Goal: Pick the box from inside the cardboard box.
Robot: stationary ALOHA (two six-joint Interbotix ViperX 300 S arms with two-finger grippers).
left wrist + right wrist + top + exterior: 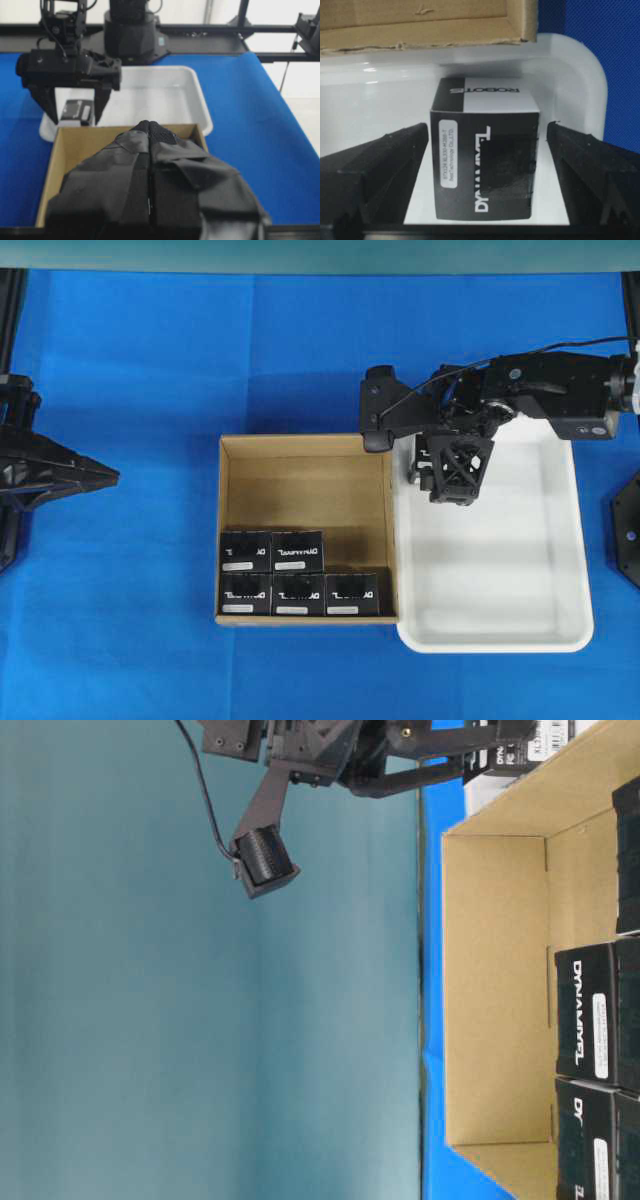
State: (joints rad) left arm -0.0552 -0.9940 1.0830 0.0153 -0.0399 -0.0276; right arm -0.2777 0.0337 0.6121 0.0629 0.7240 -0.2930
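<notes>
The brown cardboard box [300, 485] sits mid-table with several black boxes [297, 551] in two rows along its near wall; all of them [598, 1025] also show in the table-level view. One more black box [485, 160] with white lettering stands on the white tray's floor, off the carton's far right corner. My right gripper [487, 131] is open around it, with a gap between each finger and the box's sides. From overhead the right gripper [455, 472] hides that box. My left gripper [108, 476] stays far left over the blue cloth, and its fingers [159, 131] are pressed together.
The white tray [560, 540] lies against the carton's right wall, and its rounded corner [580, 65] is just behind the black box. The carton's far half [75, 145] holds nothing. A blue cloth [130, 360] covers the table.
</notes>
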